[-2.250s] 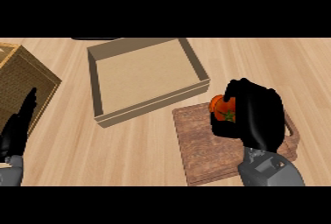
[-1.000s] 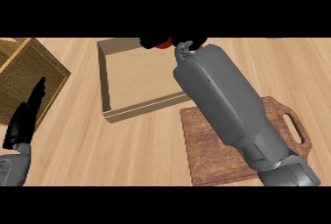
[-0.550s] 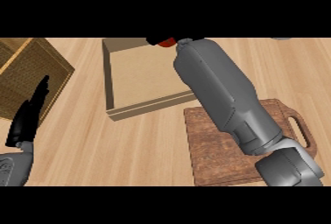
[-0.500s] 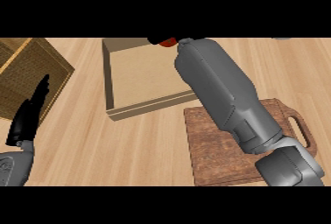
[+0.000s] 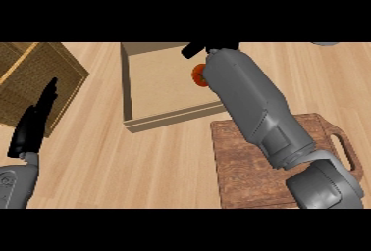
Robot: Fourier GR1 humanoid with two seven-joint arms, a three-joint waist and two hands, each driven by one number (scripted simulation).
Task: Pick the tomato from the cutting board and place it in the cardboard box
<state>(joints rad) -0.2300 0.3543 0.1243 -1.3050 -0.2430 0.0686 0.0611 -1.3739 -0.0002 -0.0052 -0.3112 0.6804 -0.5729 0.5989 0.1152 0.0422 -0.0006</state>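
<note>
I see the tomato (image 5: 197, 76) inside the cardboard box (image 5: 168, 119), just below my right hand (image 5: 200, 48), whose fingers I cannot tell.

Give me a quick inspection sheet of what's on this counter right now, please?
Surface: light wooden counter.
Job's things: tomato inside the cardboard box, partly hidden by the right forearm; cutting board with nothing seen on it.
Clutter: wicker basket at the left edge.
Hands: right robot hand over the box at the view's top, fingers cut off; left robot hand open, resting at the left.
Cables: nothing seen.
Surroundings: grey object at the top right corner, unclear.
</note>
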